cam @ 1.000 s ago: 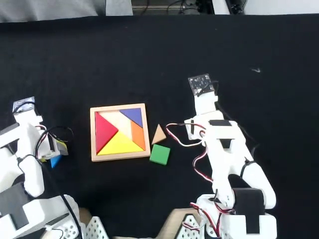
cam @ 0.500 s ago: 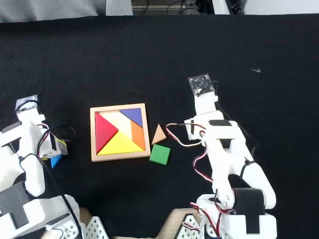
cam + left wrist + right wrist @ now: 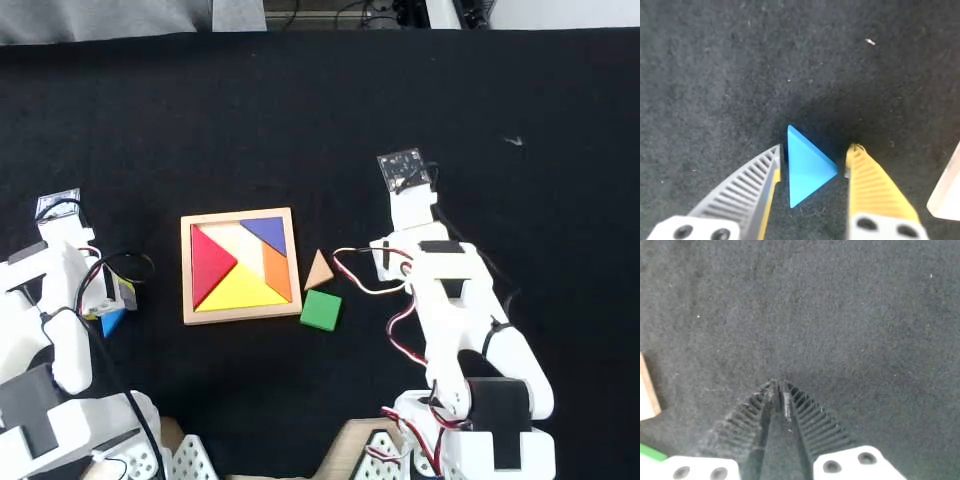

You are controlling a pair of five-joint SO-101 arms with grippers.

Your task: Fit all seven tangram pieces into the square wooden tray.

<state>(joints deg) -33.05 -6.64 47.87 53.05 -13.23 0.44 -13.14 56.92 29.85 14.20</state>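
The square wooden tray [image 3: 238, 214] holds red, yellow, orange and blue-violet pieces plus a pale one. A tan triangle [image 3: 318, 270] and a green square [image 3: 320, 310] lie on the cloth just right of the tray. A light-blue triangle [image 3: 807, 167] lies flat on the cloth left of the tray, also seen in the high view as the light-blue triangle [image 3: 110, 322]. My left gripper [image 3: 817, 148] stands open around it, one finger on each side, with small gaps. My right gripper [image 3: 776, 385] is shut on nothing, low over bare cloth right of the loose pieces.
A corner of the tray [image 3: 946, 195] lies close beside the left gripper's yellow finger [image 3: 870, 180]. The tan piece's edge [image 3: 647, 395] and a sliver of the green square [image 3: 647, 454] lie off to one side of the right gripper. Black cloth covers the table.
The left arm has shifted slightly toward the tray and the far side of the table. The light-blue triangle and the right arm have stayed put.
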